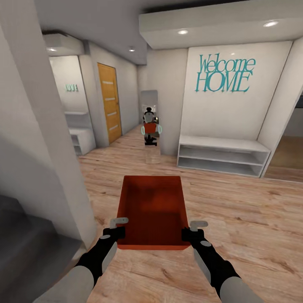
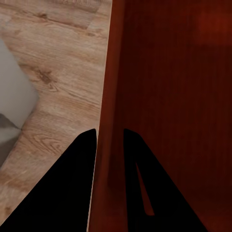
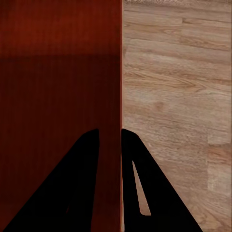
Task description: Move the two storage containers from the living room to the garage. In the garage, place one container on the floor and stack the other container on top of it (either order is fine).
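One orange-red storage container (image 1: 153, 210) hangs in front of me above a light wood plank floor, open top up and empty. My left gripper (image 1: 119, 230) is shut on its left wall near the front corner, and my right gripper (image 1: 191, 232) is shut on its right wall. In the left wrist view the black fingers (image 2: 72, 188) straddle the container wall (image 2: 110, 145), one inside and one outside. The right wrist view shows the same: fingers (image 3: 140, 183) clamped across the thin wall (image 3: 119, 96) of the container.
A white wall corner (image 1: 38, 139) stands close on my left. Ahead is a hallway with an orange wooden door (image 1: 108, 101), a mirror (image 1: 149, 122) reflecting the robot, a low white shelf bench (image 1: 221, 155) under a "Welcome HOME" wall sign (image 1: 225, 73), and an opening at right (image 1: 290, 151).
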`<state>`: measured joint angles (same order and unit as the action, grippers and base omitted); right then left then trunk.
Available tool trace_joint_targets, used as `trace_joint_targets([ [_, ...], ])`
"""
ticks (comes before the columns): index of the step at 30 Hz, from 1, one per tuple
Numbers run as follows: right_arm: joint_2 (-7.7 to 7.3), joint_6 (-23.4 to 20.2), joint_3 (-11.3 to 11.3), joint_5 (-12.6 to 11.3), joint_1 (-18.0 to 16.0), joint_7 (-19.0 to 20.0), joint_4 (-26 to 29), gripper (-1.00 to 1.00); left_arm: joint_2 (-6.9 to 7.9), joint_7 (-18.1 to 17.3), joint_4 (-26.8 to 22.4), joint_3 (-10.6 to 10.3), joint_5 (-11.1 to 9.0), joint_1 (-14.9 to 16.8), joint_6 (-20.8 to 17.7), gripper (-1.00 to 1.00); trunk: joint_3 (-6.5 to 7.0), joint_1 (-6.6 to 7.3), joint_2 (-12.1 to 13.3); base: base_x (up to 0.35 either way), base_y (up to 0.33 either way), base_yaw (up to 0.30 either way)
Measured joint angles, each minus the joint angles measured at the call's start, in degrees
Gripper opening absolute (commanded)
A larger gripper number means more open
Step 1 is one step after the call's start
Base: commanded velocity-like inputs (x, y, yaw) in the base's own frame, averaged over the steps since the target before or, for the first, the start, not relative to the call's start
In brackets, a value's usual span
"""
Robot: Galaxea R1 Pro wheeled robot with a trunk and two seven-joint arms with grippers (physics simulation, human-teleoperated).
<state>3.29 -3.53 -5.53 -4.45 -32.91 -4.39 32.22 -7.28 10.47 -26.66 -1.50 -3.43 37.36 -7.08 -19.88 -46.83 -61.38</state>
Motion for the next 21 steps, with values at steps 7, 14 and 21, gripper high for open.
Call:
trace_joint_targets([
  [7, -0.02, 0.0, 0.0, 0.0, 0.0, 0.0, 0.0, -1.0, 0.02, 0.1, 0.0, -0.2, -0.2, 0.0, 0.0, -1.0, 0.0, 0.0, 0.0, 0.325, 0.0, 0.0],
  [14, -0.08, 0.0, -0.1, -0.1, 0.0, 0.0, 0.0, -1.0, 0.02, 0.2, 0.0, -0.4, -0.4, 0.0, 0.0, -1.0, 0.0, 0.0, 0.0, 0.325, 0.0, 0.0],
  [21, -0.05, 0.0, 0.0, 0.0, 0.0, 0.0, 0.0, -1.0, 0.02, 0.1, 0.0, -0.3, -0.3, 0.0, 0.0, -1.0, 0.03, 0.0, 0.0, 0.325, 0.0, 0.0],
])
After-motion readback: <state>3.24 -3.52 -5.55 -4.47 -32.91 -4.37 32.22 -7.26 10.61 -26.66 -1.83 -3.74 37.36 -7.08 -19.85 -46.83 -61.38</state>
